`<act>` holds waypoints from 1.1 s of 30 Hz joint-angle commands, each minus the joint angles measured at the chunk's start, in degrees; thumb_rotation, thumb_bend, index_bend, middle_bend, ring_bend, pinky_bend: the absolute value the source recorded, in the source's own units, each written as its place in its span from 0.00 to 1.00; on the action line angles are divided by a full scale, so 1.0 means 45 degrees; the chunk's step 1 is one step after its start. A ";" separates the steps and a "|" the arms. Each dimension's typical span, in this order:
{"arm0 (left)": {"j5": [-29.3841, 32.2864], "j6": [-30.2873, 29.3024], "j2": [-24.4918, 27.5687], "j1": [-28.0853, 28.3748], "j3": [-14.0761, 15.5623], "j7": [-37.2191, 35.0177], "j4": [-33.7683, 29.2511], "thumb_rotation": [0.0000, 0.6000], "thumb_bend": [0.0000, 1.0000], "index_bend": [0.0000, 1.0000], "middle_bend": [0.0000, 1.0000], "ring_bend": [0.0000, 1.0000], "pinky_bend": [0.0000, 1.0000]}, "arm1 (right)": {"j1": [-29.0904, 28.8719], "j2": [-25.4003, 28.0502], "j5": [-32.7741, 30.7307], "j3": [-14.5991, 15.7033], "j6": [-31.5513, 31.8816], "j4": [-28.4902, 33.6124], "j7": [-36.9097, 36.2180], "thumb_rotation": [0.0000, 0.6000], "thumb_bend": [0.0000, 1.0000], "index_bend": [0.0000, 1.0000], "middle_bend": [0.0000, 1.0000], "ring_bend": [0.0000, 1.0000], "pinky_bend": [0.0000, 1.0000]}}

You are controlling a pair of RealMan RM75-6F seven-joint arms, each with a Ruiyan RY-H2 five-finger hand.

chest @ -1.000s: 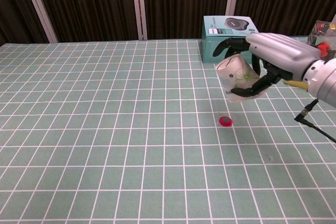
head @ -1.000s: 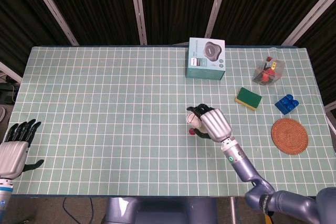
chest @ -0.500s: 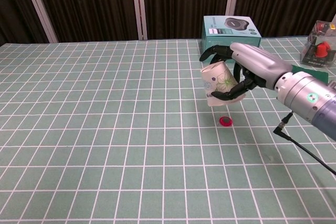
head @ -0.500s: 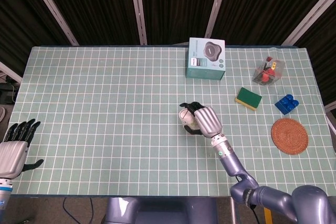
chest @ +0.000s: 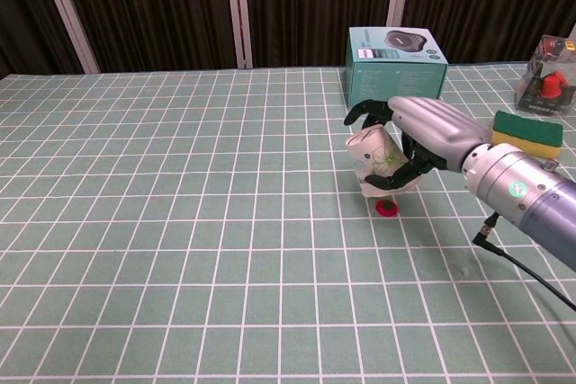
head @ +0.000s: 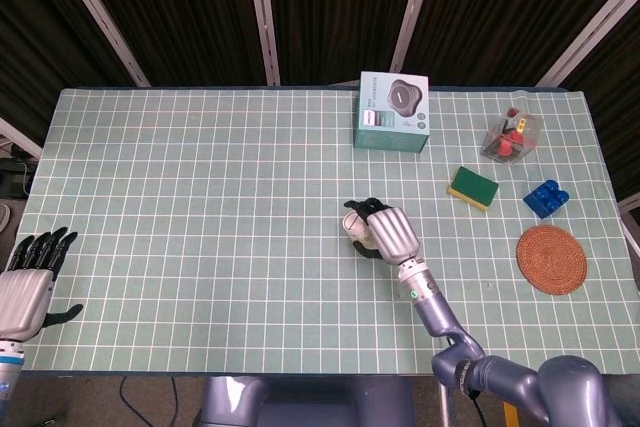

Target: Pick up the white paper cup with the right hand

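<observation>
My right hand (head: 388,232) (chest: 423,136) grips the white paper cup (chest: 376,158) (head: 354,224), its dark fingers wrapped around the cup's side. The cup carries a green leaf print and is tilted, its base toward the left, held low over the middle of the table just above a small red disc (chest: 388,209). In the head view only the cup's base end shows beyond the hand. My left hand (head: 30,282) rests at the table's near left corner, fingers apart, holding nothing.
A teal box (head: 394,111) (chest: 393,60) stands at the back. A green-yellow sponge (head: 472,188) (chest: 527,129), a blue brick (head: 545,198), a clear case with red parts (head: 512,135) and a round cork coaster (head: 551,259) lie to the right.
My right hand carried the cup leftward and then lowered it toward the table near the red disc. The left hand stayed still.
</observation>
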State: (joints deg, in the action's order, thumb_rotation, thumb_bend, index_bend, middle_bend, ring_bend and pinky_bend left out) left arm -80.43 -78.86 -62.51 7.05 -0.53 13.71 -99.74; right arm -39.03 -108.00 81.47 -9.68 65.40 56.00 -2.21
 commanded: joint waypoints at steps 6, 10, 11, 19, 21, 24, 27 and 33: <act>0.0042 0.0013 0.0013 0.0005 -0.0018 -0.0034 0.0014 1.00 0.00 0.00 0.00 0.00 0.00 | 0.0065 0.0035 -0.0008 0.0139 -0.0229 -0.0038 0.0116 1.00 0.22 0.23 0.36 0.20 0.52; 0.0065 0.0053 -0.0008 0.0023 -0.0017 0.0002 0.0033 1.00 0.00 0.00 0.00 0.00 0.00 | 0.0132 0.0254 0.0122 0.0318 -0.0329 0.0179 -0.0064 1.00 0.20 0.14 0.27 0.17 0.49; 0.0076 0.0060 -0.0017 0.0026 -0.0018 0.0014 0.0035 1.00 0.00 0.00 0.00 0.00 0.00 | 0.0151 0.0341 0.0231 0.0399 -0.0291 0.0223 -0.0085 1.00 0.20 0.12 0.26 0.16 0.48; 0.0018 0.0019 -0.0041 0.0012 0.0018 0.0111 -0.0016 1.00 0.00 0.00 0.00 0.00 0.00 | 0.0383 0.0839 0.0568 0.0678 -0.0056 0.0900 -0.0329 1.00 0.18 0.09 0.21 0.12 0.44; -0.0017 0.0001 -0.0037 0.0003 0.0035 0.0118 -0.0039 1.00 0.00 0.00 0.00 0.00 0.00 | 0.0454 0.0980 0.0623 0.0731 0.0010 0.1151 -0.0283 1.00 0.18 0.09 0.20 0.11 0.44; -0.0088 -0.0039 -0.0025 -0.0016 0.0065 0.0120 -0.0071 1.00 0.00 0.00 0.00 0.00 0.00 | 0.0564 0.1200 0.0660 0.0813 0.0053 0.1603 -0.0144 1.00 0.18 0.09 0.19 0.11 0.44; -0.0158 -0.0092 -0.0001 -0.0038 0.0084 0.0092 -0.0110 1.00 0.00 0.00 0.00 0.00 0.00 | 0.0649 0.1388 0.0717 0.0863 0.0141 0.2025 0.0069 1.00 0.17 0.08 0.15 0.09 0.42; -0.0333 -0.0222 0.0088 -0.0090 0.0118 -0.0045 -0.0188 1.00 0.00 0.00 0.00 0.00 0.00 | 0.0878 0.1815 0.1009 0.0888 0.0762 0.2870 0.0378 1.00 0.14 0.06 0.12 0.04 0.33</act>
State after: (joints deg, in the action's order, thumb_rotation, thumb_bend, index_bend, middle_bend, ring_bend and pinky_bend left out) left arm -81.89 -79.82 -62.15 6.67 -0.01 13.55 -100.56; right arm -35.52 -100.66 85.58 -5.74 67.95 67.64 -0.81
